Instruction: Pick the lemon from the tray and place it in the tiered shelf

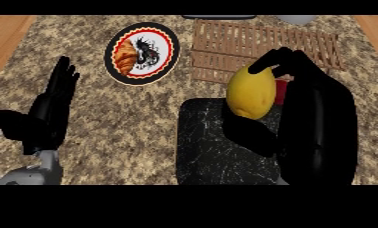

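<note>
**Lemon held in the right hand above the tray's far edge**

Nearest the lower edge, the grey left forearm (33, 173) is seen at the left, and the dark, marbled tray (214, 152) is set on the speckled counter (133, 122) right of centre. The tray's right part is covered by the right hand (317, 122), which comes in from the lower right.

The lemon (249, 93) is grasped by that hand. The thumb (251, 137) is curled under its near side and the fingers (275, 63) are bent over its far end, so that the fruit lies against the left of the palm. In this view the lemon appears over the far edge of the tray, just short of the shelf. A small red patch (280, 93) is seen between the lemon and the palm; what it is cannot be told.

The left hand (55, 97) is held open near the left edge, fingers straight and pointing away, well apart from the tray.

Farther back, the wooden slatted tiered shelf (244, 42) is seen just beyond the lemon. To its left, a round plate (117, 39) with a black rim bears a croissant (125, 57). At the far edge, a pale grey object (297, 19) and a dark one (218, 17) are partly cut off.
</note>
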